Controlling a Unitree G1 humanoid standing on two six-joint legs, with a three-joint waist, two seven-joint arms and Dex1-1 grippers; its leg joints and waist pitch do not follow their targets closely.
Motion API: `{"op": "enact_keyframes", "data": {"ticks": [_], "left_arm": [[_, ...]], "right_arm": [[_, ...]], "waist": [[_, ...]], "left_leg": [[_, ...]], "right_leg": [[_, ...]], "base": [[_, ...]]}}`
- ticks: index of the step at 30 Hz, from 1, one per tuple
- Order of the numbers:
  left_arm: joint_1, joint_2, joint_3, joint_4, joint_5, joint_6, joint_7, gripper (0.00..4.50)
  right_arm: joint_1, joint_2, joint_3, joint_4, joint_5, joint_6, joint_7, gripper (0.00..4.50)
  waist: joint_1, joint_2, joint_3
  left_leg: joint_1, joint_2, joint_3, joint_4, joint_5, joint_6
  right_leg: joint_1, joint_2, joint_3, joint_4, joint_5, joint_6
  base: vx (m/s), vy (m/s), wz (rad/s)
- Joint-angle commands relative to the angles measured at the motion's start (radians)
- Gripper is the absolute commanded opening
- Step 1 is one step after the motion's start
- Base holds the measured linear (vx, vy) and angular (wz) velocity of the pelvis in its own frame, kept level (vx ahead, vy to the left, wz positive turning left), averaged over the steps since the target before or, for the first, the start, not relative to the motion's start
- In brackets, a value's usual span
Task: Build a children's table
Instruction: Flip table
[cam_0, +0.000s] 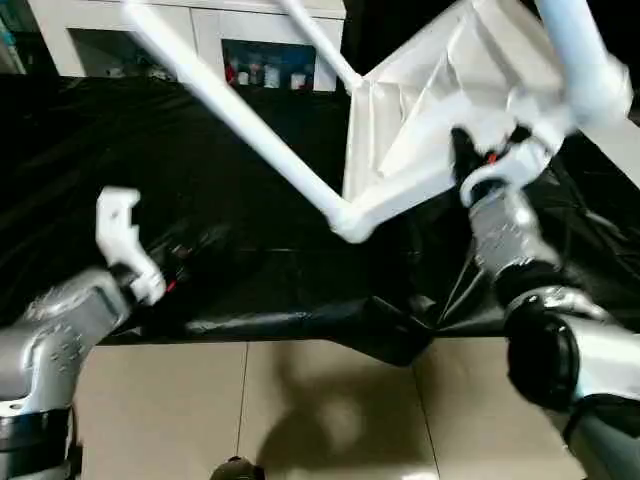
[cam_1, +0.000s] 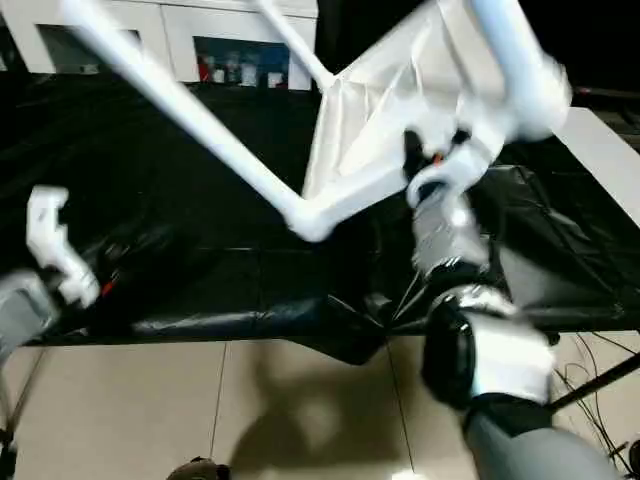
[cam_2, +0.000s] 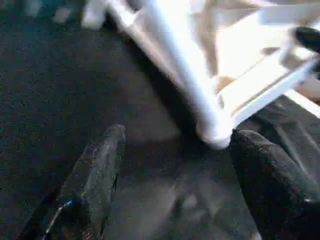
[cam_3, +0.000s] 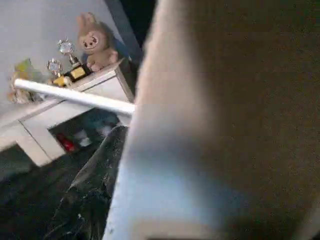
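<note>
Nearest, tan floor tiles (cam_0: 330, 410) fill the bottom of the frame. Above them a black sheet (cam_0: 250, 290) drapes the work surface. At lower left the left gripper (cam_2: 170, 175) hangs released, fingers spread, empty. At upper right the right gripper (cam_0: 480, 165) clamps the rim of the tilted white table top (cam_0: 440, 100), whose legs (cam_0: 240, 115) jut toward the upper left. Farthest, white cabinets (cam_0: 210, 30) hold small colourful items; a plush bunny (cam_3: 95, 42) sits on top.

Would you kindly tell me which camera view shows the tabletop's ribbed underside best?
The left eye view: the tilted tabletop shows its ribs and three legs. The right eye view nearly matches it. The left wrist view catches one corner socket and leg; the right wrist view, a blurred white surface up close.
</note>
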Motion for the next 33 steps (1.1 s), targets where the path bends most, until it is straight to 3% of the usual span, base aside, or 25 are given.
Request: {"op": "enact_keyframes", "data": {"ticks": [1, 11, 19, 21, 23, 28, 29, 33], "left_arm": [[-0.020, 0.013, -0.034, -0.054, 0.026, -0.024, -0.026, 3.70], [-0.035, 0.046, -0.101, -0.126, 0.032, -0.012, -0.083, 3.70], [-0.041, 0.044, -0.108, -0.120, 0.041, -0.018, -0.079, 3.70], [-0.076, 0.037, -0.157, -0.107, 0.092, -0.038, -0.063, 3.70], [-0.109, 0.025, -0.203, -0.092, 0.139, -0.051, -0.043, 3.70], [-0.142, 0.013, -0.271, -0.053, 0.228, -0.107, -0.026, 3.70], [-0.163, 0.007, -0.310, -0.026, 0.280, -0.144, -0.018, 3.70], [-0.190, -0.003, -0.346, 0.009, 0.339, -0.192, -0.002, 3.70]], "right_arm": [[0.009, -0.024, 0.090, -0.002, -0.126, 0.000, -0.004, 2.13], [0.004, -0.040, 0.139, -0.005, -0.166, 0.031, 0.012, 2.07], [0.006, -0.043, 0.145, -0.005, -0.175, 0.033, 0.006, 2.00], [0.002, -0.061, 0.199, -0.010, -0.229, 0.056, 0.022, 2.00], [-0.002, -0.073, 0.237, -0.013, -0.271, 0.072, 0.024, 1.99], [0.006, -0.053, 0.240, -0.012, -0.275, 0.070, 0.015, 1.99], [0.013, -0.033, 0.244, -0.011, -0.279, 0.070, 0.006, 1.99], [0.024, -0.013, 0.244, -0.009, -0.278, 0.066, -0.013, 1.99]], "waist": [[-0.004, 0.001, -0.066], [-0.006, 0.000, -0.066], [-0.005, -0.003, -0.068], [-0.004, -0.015, -0.068], [0.000, -0.009, -0.067], [-0.004, -0.017, -0.068], [-0.003, -0.014, -0.070], [-0.005, -0.013, -0.071]], "left_leg": [[0.037, 0.055, -0.023, -0.067, -0.148, -0.031], [0.044, 0.055, -0.023, -0.069, -0.217, -0.081], [0.041, 0.054, -0.024, -0.068, -0.202, -0.083], [0.043, 0.055, -0.022, -0.068, -0.202, -0.078], [0.045, 0.056, -0.023, -0.068, -0.209, -0.084], [0.039, 0.056, -0.027, -0.069, -0.210, -0.090], [0.040, 0.056, -0.028, -0.069, -0.201, -0.086], [0.040, 0.056, -0.028, -0.069, -0.199, -0.087]], "right_leg": [[0.024, -0.074, 0.042, -0.068, -0.056, -0.180], [0.018, -0.068, 0.044, -0.068, -0.072, -0.166], [0.021, -0.068, 0.044, -0.065, -0.039, -0.167], [0.020, -0.068, 0.044, -0.067, -0.048, -0.165], [0.018, -0.070, 0.045, -0.068, -0.073, -0.160], [0.022, -0.072, 0.045, -0.070, -0.068, -0.147], [0.022, -0.073, 0.045, -0.069, -0.054, -0.146], [0.023, -0.072, 0.043, -0.067, -0.027, -0.158]], "base": [[0.000, 0.000, 0.00], [0.000, 0.000, 0.00], [0.000, 0.000, 0.00], [0.000, 0.000, 0.00], [0.000, 0.000, 0.00], [0.000, 0.000, 0.00], [0.000, 0.000, 0.00], [0.000, 0.000, 0.00]]}}
